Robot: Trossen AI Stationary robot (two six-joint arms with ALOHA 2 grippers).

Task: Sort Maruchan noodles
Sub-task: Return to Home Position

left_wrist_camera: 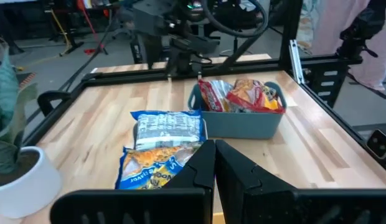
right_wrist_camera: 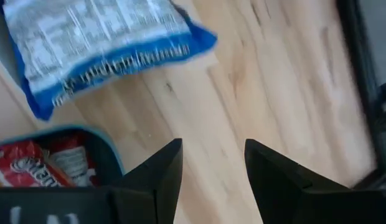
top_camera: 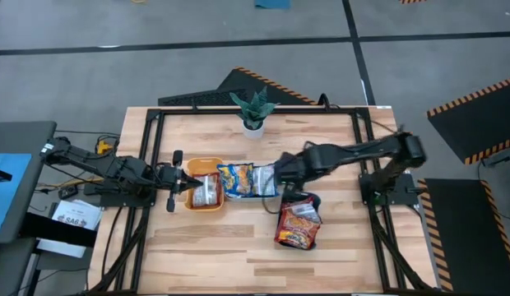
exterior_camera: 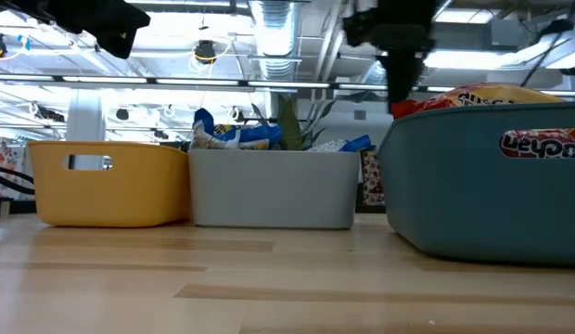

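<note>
— Starting at the front of the table (top_camera: 238, 263), what sits closest?

— A teal bin (exterior_camera: 473, 213), nearest the low camera. It is heaped with orange-red packets (top_camera: 297, 224), and the top one rises over its rim.

— And behind that?

— Two more bins in a row, just beside each other: a grey bin (exterior_camera: 274, 190) in the middle and an orange bin (exterior_camera: 111, 186) to its left. The grey one holds the yellow-and-blue packets (top_camera: 238, 179), overlapped and poking above its rim. The orange one holds silver-and-red packets (top_camera: 206, 191).

— So where are the noodles, overall?

— Every packet I can see lies in one of those three bins, one colour to each.

— What about the grippers?

— The right gripper (right_wrist_camera: 213, 146) hangs above the right end of the grey bin, near the teal bin. Its fingers are spread apart with nothing between them, and bare wood shows through the gap. The left gripper (left_wrist_camera: 215, 144) hovers above the orange bin. Its fingers are pressed together and hold nothing.

— Anything farther back?

— A small plant (top_camera: 253, 111) in a white pot stands near the table's far edge, well apart from the bins.
</note>
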